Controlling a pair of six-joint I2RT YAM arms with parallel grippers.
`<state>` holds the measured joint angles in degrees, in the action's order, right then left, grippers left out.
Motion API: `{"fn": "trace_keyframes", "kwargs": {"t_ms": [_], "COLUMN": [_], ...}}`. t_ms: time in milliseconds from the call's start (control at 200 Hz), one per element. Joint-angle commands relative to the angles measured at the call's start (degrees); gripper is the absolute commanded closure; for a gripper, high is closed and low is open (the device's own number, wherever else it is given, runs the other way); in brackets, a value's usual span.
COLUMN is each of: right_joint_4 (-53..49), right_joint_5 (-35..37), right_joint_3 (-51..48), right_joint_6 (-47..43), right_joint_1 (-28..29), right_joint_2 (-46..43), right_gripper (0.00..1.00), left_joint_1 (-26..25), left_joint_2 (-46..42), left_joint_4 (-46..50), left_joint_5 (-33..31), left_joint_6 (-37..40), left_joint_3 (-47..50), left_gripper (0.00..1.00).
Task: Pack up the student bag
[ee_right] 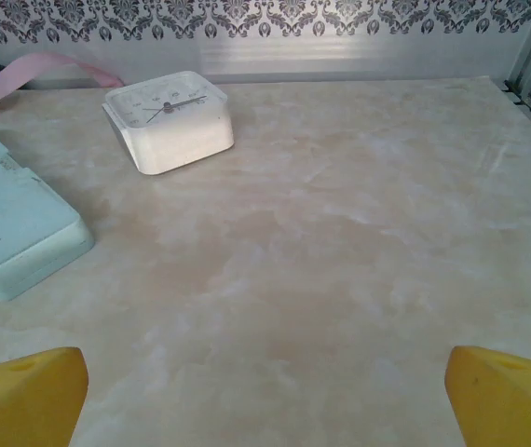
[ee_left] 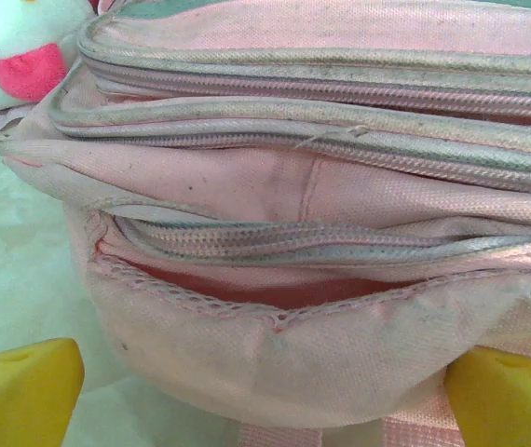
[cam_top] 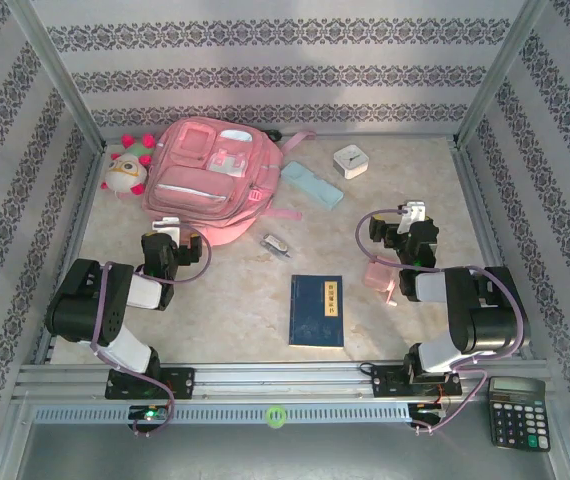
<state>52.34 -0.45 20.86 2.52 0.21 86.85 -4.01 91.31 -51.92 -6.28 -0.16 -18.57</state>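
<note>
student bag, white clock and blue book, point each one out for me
student bag [cam_top: 210,182], top external view, on its front pocket panel
white clock [ee_right: 166,109], right wrist view, on the dial face
blue book [cam_top: 317,311], top external view, on the middle of its cover

There is one student bag [cam_top: 210,170], one plush toy [cam_top: 125,172], one clock [cam_top: 350,161], one pencil case [cam_top: 312,185], one book [cam_top: 317,311] and one calculator [cam_top: 517,411].

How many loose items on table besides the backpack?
6: white-and-pink plush toy left of pink backpack; pale blue pencil case, white square clock to its right; small silver object, blue book, pink box nearer the arms. More may hide behind it.
</note>
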Motion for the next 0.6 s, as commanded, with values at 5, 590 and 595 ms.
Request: {"fn": "trace_keyframes", "kwargs": {"t_ms": [5, 590, 595], "right_joint_4": [1.4, 1.4, 1.4], "right_joint_5": [-0.1, -0.2, -0.1], "right_joint_3": [0.8, 0.8, 0.8], "right_joint_6": [-0.7, -0.6, -0.6], "right_joint_1": [0.0, 0.0, -0.1], "right_joint_2": [0.6, 0.7, 0.7], "right_gripper": [0.02, 0.02, 0.02], "left_joint_1": [1.5, 1.6, 1.6], "left_joint_2": [0.3, 0.1, 0.1], "left_joint_4": [-6.1, -4.8, -4.9], "left_joint_5": [-2.3, 0.0, 0.0], "left_joint_6": [0.6, 0.7, 0.7], "left_joint_3": [-2.2, -2.6, -2.6], "left_gripper": [0.01, 0.01, 0.01]}}
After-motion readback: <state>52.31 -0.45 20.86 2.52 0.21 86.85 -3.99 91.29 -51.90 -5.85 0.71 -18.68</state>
